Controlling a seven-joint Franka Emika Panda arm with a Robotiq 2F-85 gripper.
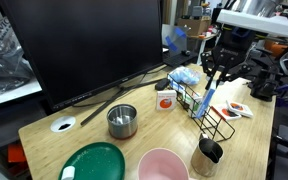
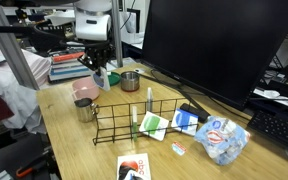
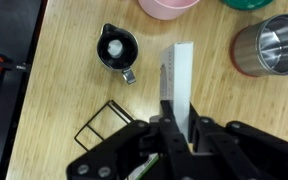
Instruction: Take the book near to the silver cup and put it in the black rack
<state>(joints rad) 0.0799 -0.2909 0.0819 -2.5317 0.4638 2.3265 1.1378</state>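
Since the gripper is clamped on the book, the coming move turns on how that book stands to the black rack. In the wrist view the gripper pinches the book's near end across its thin faces. The book's long axis runs straight out from the jaws toward the table, so it hangs roughly upright, edge-on to the camera. The rack's corner shows just beside the book, off to one side and not beneath it. The two look apart, though I cannot tell whether a wire touches the cover. In an exterior view the gripper hangs above one end of the rack, with the book pointing down at it. I judge the next move calls for a short sideways shift toward the rack with the cover in line with the slots, then a lowering. The silver cup stands well apart from the rack, on the book's other side.
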